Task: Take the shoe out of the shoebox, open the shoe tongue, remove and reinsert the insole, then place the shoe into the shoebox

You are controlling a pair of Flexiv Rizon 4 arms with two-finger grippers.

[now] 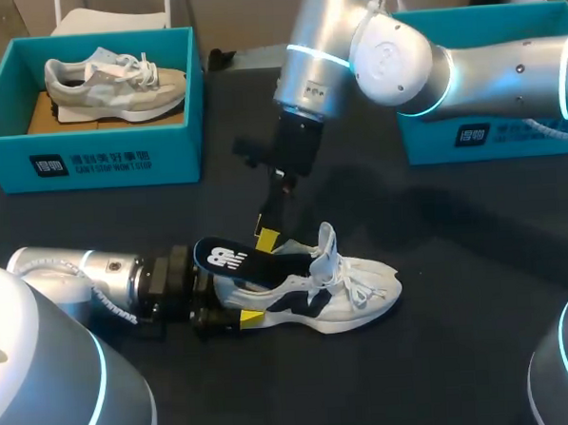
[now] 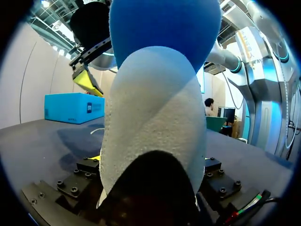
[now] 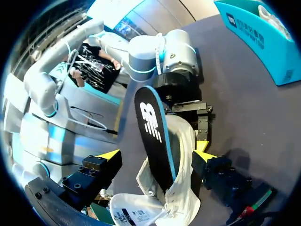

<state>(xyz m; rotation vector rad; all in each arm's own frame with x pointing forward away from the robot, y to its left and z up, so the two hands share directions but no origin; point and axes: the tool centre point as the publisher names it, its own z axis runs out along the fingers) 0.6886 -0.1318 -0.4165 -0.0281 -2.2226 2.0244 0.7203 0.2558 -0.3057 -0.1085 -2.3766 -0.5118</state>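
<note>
A white shoe with dark side panels lies on the black table, toe to the right. Its black insole with a blue edge sticks up out of the heel opening. My left gripper comes in low from the left and is shut on the shoe's heel, which fills the left wrist view. One yellow tip shows on the near side. My right gripper hangs over the heel, open. In the right wrist view the insole and shoe stand between its spread fingers without being pinched.
A teal shoebox at the back left holds a second, beige shoe. Another teal box stands at the back right under my right arm. Dark tabletop stretches to the right of the shoe.
</note>
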